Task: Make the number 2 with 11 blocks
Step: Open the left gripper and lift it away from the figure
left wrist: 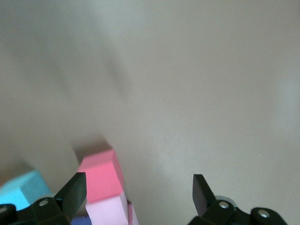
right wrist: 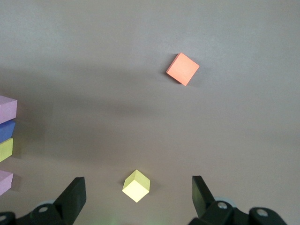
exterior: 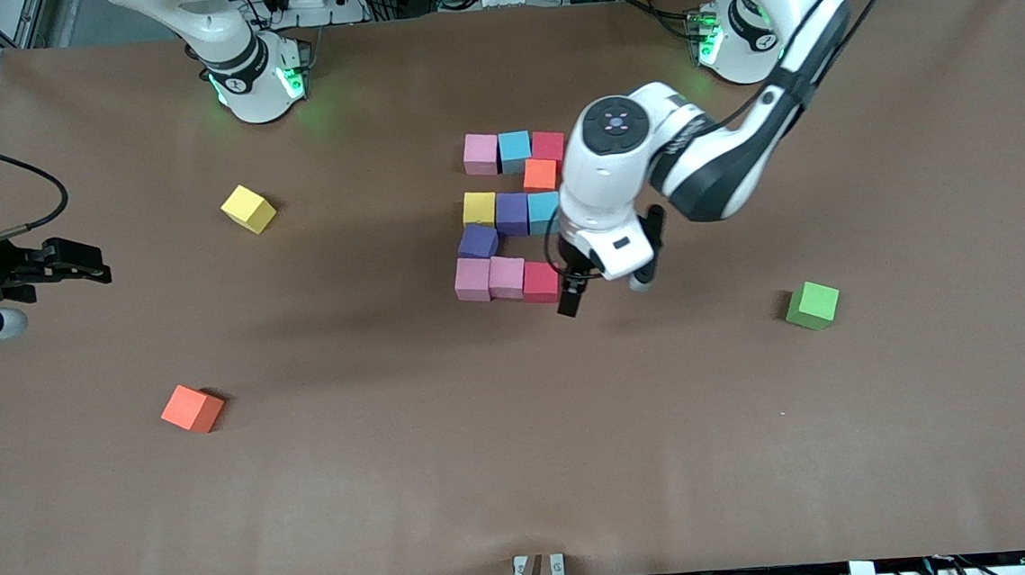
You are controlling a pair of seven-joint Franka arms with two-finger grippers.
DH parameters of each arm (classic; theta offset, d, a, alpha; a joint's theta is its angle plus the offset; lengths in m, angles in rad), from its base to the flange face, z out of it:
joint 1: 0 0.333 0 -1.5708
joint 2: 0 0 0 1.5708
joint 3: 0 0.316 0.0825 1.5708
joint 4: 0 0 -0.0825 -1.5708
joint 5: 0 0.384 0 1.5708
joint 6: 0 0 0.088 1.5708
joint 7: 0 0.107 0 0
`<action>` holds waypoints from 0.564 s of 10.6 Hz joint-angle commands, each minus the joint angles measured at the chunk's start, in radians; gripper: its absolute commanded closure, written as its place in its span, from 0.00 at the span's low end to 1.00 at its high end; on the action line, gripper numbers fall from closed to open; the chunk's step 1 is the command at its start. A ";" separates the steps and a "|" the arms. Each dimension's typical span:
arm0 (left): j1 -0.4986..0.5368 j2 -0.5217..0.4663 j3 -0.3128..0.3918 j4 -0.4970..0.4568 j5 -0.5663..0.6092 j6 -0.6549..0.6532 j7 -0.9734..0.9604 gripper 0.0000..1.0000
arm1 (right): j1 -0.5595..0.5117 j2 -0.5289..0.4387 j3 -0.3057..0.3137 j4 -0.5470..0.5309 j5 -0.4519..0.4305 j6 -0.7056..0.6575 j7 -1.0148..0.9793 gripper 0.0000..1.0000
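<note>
Apparently all eleven blocks (exterior: 508, 217) sit assembled mid-table as a 2, though the arm may hide an edge. My left gripper (exterior: 605, 292) hangs beside the bottom row's red cube (exterior: 541, 282), spread wide and empty; my right gripper (exterior: 78, 262) waits wide at its table end.

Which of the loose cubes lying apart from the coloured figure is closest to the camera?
The loose orange cube toward the right arm's end. It lies lower in the front view than the loose yellow cube and the green cube.
</note>
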 commanded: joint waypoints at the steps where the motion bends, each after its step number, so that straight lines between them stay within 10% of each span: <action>1: 0.035 -0.011 -0.019 0.017 0.011 -0.096 0.183 0.00 | -0.009 -0.012 0.018 -0.006 -0.013 -0.014 0.026 0.00; 6: 0.120 -0.066 -0.028 0.082 -0.008 -0.310 0.516 0.00 | 0.009 -0.018 0.019 -0.005 -0.015 -0.035 0.087 0.00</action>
